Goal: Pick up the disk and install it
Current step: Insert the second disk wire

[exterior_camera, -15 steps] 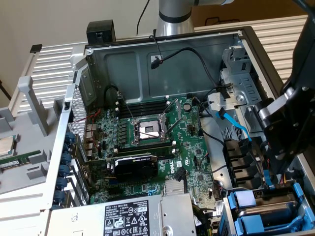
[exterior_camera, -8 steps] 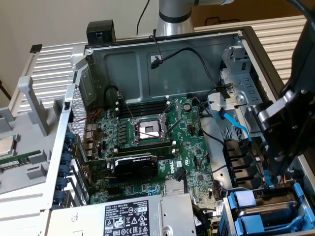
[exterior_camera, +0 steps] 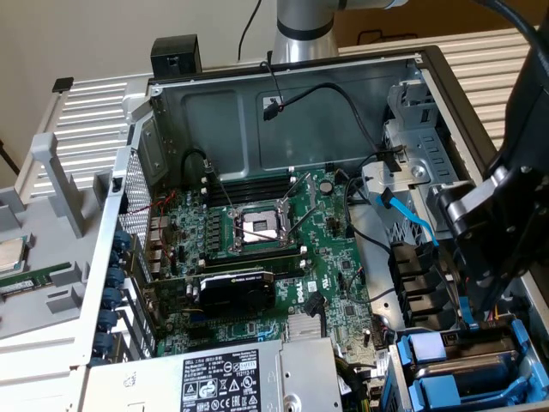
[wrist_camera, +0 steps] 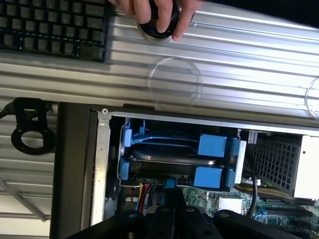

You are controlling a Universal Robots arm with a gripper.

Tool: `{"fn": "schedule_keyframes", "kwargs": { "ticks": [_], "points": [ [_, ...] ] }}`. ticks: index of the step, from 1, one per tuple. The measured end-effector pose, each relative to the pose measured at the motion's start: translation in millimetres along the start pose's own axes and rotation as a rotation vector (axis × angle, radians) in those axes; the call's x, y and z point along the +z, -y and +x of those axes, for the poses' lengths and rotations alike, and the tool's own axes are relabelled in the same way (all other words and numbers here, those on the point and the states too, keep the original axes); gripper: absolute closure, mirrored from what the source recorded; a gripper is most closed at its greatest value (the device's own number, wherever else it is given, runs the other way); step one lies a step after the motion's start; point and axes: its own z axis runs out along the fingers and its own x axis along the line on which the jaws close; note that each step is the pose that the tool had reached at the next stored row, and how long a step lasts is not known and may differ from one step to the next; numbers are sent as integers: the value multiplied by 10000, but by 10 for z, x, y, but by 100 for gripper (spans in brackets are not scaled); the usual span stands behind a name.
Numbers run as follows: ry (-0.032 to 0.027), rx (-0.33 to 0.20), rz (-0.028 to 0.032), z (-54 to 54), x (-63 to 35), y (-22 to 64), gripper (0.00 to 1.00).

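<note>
Two blue-railed drive trays sit side by side in the bay at the lower right of the exterior view, inside the open grey metal computer case (exterior_camera: 129,180). The upper one in the view is the disk (exterior_camera: 463,350), a flat silver-grey hard drive in a blue plastic rail frame, standing on edge in the bay with the other blue-railed tray (exterior_camera: 455,390) beside it. Your black gripper (exterior_camera: 470,309) hangs at the exterior view's right, directly above the disk, jaws closed together; you cannot tell from here whether the tip touches the blue rail. Left of it lies the green motherboard (exterior_camera: 257,257) with its square silver processor socket (exterior_camera: 257,227), and at the bottom edge the grey power supply with a black-and-white label (exterior_camera: 223,382).

On the wrist view, the gripper (wrist_camera: 169,199) points at the bay, its closed tip just beside a small blue tab on the disk (wrist_camera: 207,177); the second tray (wrist_camera: 214,144) lies against the disk's far side. Beyond the bay runs a ribbed aluminium panel (wrist_camera: 239,74), where a person's hand (wrist_camera: 159,12) grips a round black knob (wrist_camera: 158,31) next to a black keyboard (wrist_camera: 50,30).
</note>
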Motion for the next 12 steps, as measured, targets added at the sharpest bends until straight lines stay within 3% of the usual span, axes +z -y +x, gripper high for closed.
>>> {"fn": "schedule_keyframes", "kwargs": {
  "ticks": [12],
  "points": [
    [1,1,-7,1,30,-12,89]
  ]
}}
